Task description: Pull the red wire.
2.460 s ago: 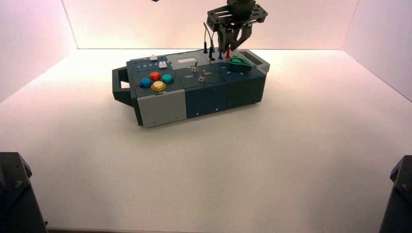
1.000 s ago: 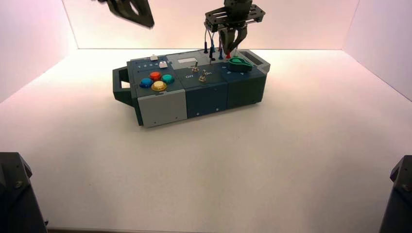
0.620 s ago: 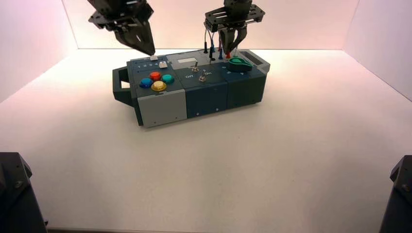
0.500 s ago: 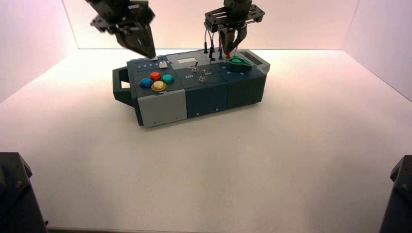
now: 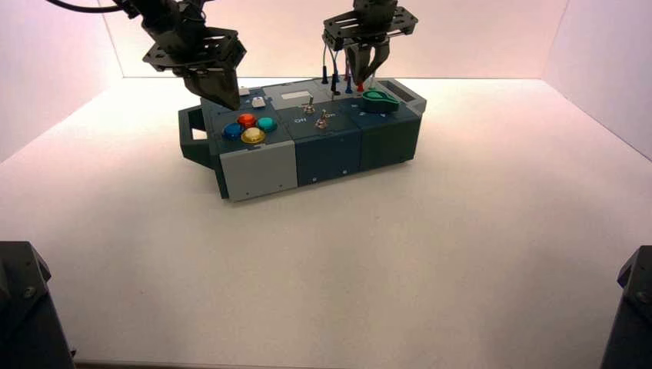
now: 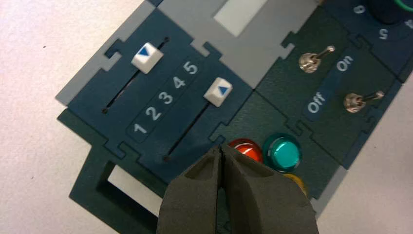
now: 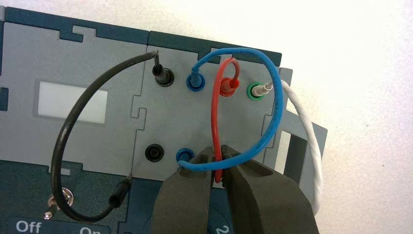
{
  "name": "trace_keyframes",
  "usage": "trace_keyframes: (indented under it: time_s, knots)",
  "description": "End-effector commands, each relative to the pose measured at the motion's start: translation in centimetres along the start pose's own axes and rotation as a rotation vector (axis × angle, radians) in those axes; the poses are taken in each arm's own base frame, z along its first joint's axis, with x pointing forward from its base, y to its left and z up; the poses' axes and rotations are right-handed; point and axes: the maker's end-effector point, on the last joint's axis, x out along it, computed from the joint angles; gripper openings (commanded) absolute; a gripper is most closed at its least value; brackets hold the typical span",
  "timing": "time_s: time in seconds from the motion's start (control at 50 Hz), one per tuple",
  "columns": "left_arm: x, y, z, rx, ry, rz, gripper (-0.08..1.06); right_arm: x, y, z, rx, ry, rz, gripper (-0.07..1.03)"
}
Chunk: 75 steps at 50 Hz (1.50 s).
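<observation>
Pale tabletop (image 5: pixel 346 269) surrounds the control box (image 5: pixel 257 171). At its far right part, your right gripper (image 7: pixel 218 150) is closed on the red wire (image 7: pixel 214 117). From 1 red plug (image 7: pixel 229 85), seated near the far edge, the wire bends over, its long axis pointing toward the box's near side. Your left gripper (image 6: pixel 220 147), fingers together and empty, hovers near the red button (image 6: pixel 248 150) on the left part.
</observation>
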Motion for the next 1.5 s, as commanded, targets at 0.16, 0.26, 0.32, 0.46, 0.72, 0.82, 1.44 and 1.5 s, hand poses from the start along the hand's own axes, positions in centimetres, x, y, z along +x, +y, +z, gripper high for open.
trace_keyframes:
  time_s: [0.16,0.26,0.32,0.46,0.72,0.82,1.44,1.5]
  knots:
    - [-0.5,1.8,0.6,-0.039,-0.031,0.035,-0.03,-0.7,-0.6,1.0,0.010,-0.035,-0.006,-0.02]
    - [0.0,1.9,0.3,-0.043,-0.016,0.034,-0.03,-0.6,-0.6,1.0,0.012,-0.033,-0.005,-0.02]
    - [0.2,1.9,0.1,-0.045,-0.007,0.029,-0.03,-0.6,-0.6,1.0,0.012,-0.033,-0.005,-0.02]
    - [0.7,1.9,-0.3,-0.049,0.012,0.022,-0.03,-0.7,-0.6,1.1,0.012,-0.035,-0.005,-0.02]
    - [0.8,1.9,-0.4,-0.048,0.017,0.021,-0.03,-1.6,-0.5,1.4,0.016,-0.045,-0.003,-0.02]
    - [0.8,1.9,-0.3,-0.048,0.015,0.021,-0.03,-2.2,-0.6,1.7,0.016,-0.051,-0.005,-0.02]
    - [0.2,1.8,0.2,-0.042,-0.005,0.023,-0.03,-7.5,-0.9,2.7,0.019,-0.087,-0.009,-0.02]
    - [-0.1,1.7,0.5,-0.040,-0.013,0.023,-0.03,-7.7,-0.8,2.6,0.019,-0.090,-0.007,-0.02]
